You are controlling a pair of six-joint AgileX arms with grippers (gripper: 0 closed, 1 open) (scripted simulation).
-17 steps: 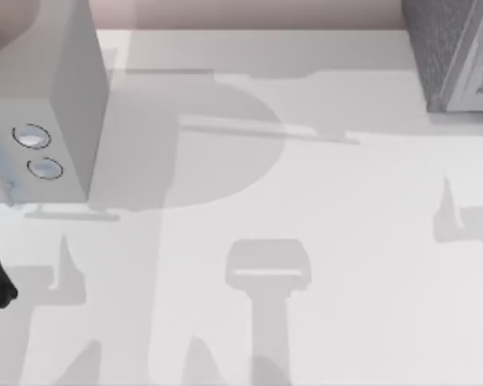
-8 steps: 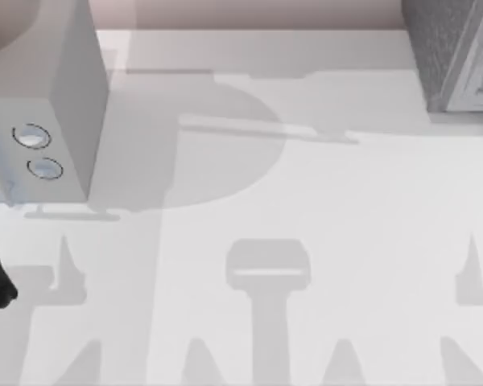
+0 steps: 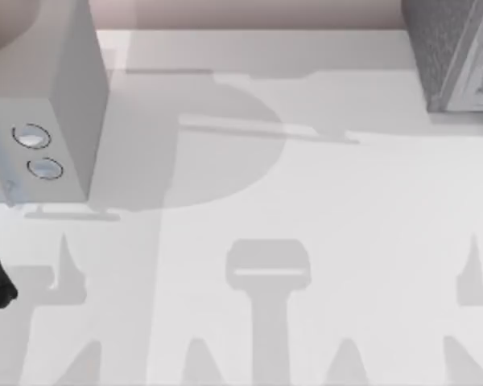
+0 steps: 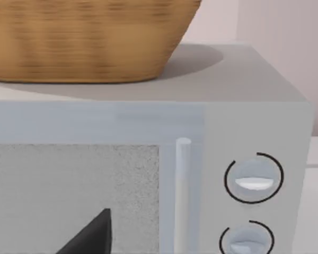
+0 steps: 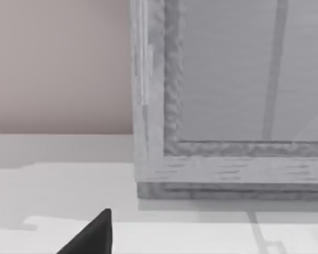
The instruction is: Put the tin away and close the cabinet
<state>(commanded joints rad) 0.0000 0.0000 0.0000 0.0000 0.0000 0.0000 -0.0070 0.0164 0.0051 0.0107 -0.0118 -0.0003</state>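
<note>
Scene: a white table [image 3: 322, 201] seen from above, with the cabinet [image 3: 447, 48] at its far right corner and a pale grey box with two round dials [image 3: 40, 96] at its far left.

Left arm: a dark piece of it sits at the left edge of the top view, on the near side of the pale box. In the left wrist view one dark fingertip [image 4: 93, 235] points at the box front, which stands close ahead of it.

Left gripper state: cannot tell whether the fingers are apart or together; one tip alone is visible.

Right arm: its shadow falls at the table's right edge. In the right wrist view one dark fingertip [image 5: 93, 235] hangs over the tabletop, with the cabinet's framed panel door [image 5: 228, 95] ahead of it and not touching.

Right gripper state: cannot tell; again only one tip is visible.

The tin: I cannot place it; no red can appears on the table, between either arm's fingers, or against the cabinet.

Progress: judging from this, the table is free of the tin and the door panel looks flat against the cabinet frame, so the task may be finished, or nearly; the inside is hidden, so this stays a judgement.

View differences: the left wrist view alone reveals a woven basket [image 4: 85, 37] on top of the pale box. The right wrist view gives the door frame's lower edge close up. The top view gives the layout of both boxes.
</note>
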